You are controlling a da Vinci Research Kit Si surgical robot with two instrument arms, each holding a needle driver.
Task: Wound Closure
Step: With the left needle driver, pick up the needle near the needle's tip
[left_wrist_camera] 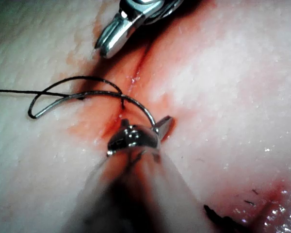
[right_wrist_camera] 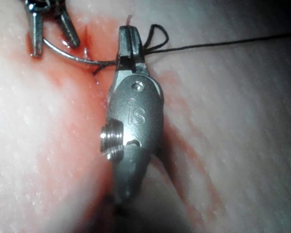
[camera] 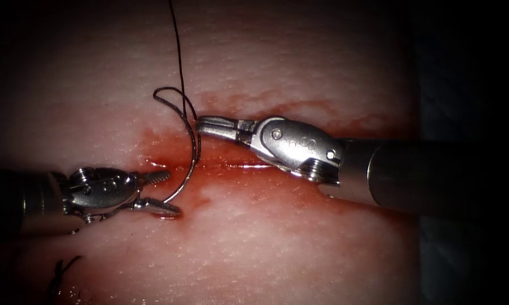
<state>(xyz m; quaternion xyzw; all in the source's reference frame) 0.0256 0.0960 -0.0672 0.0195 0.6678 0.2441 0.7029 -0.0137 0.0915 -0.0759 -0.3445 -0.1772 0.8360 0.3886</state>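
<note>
The curved needle [camera: 196, 152] lies across the left end of the cut [camera: 237, 164], and its whole curve shows above the tissue [camera: 299, 248]. Its tail [camera: 156, 95] carries dark thread [camera: 178, 51], which loops once and runs off upward. My left tool [camera: 162, 192] stands open with the needle's tip end between its jaws, not clamped. My right tool [camera: 199, 125] is shut and hovers just over the needle's upper curve; the left wrist view shows this tool [left_wrist_camera: 108, 44] apart from the needle [left_wrist_camera: 87, 93], holding nothing. From the right wrist, the needle [right_wrist_camera: 77, 59] passes beneath those jaws [right_wrist_camera: 128, 39].
Red fluid [camera: 169, 161] stains the tissue around the cut. Dark cut ends of thread [camera: 65, 271] stick up from the tissue at the lower left, below the left tool's shaft, also seen as thread ends [left_wrist_camera: 223, 218] from the left wrist.
</note>
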